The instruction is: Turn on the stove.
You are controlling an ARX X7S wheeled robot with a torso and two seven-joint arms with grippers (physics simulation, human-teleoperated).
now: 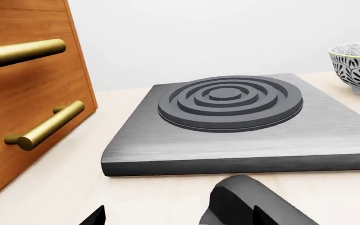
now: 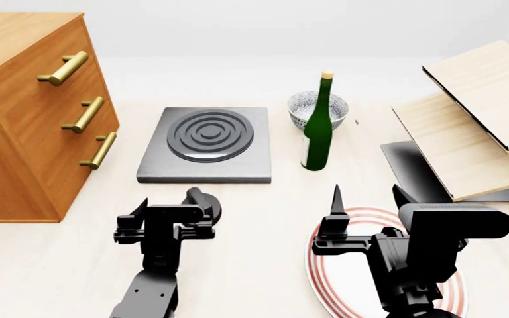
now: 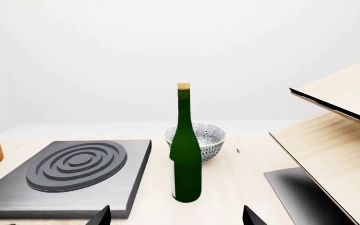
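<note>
Dark-grey and flat, the stove (image 2: 204,146) sits on the pale desk (image 2: 51,265) ahead of the robot, just beside the wooden drawer cabinet (image 2: 20,126) and in line with the left arm. Its single round burner (image 2: 210,134) of concentric rings is dark. And the knob? It sits just in front of the stove's near edge, by the left end effector.

The left end effector (image 2: 168,218) hovers just short of the stove's near edge, jaws apart, nothing held. The right end effector (image 2: 370,199) hangs above the red-ringed plate (image 2: 325,265), fingers spread wide, also empty.

Now the risks. With the knob so close to the stove, too long a reach could land on the slab's edge and shove the whole stove backward. A small ridged knob would likely slip between the fingers if they close off-centre. On the left, the cabinet's brass handles (image 2: 84,114) stick out toward the stove, so a wide swing of the left arm could clip them.

To the right, a tall green bottle (image 2: 318,129) stands upright near the stove's right side, a patterned bowl (image 2: 312,106) just behind it. That bottle looks top-heavy; a crossing right arm could topple it. Light wooden shelving (image 2: 476,119) sits farther right, well clear.
</note>
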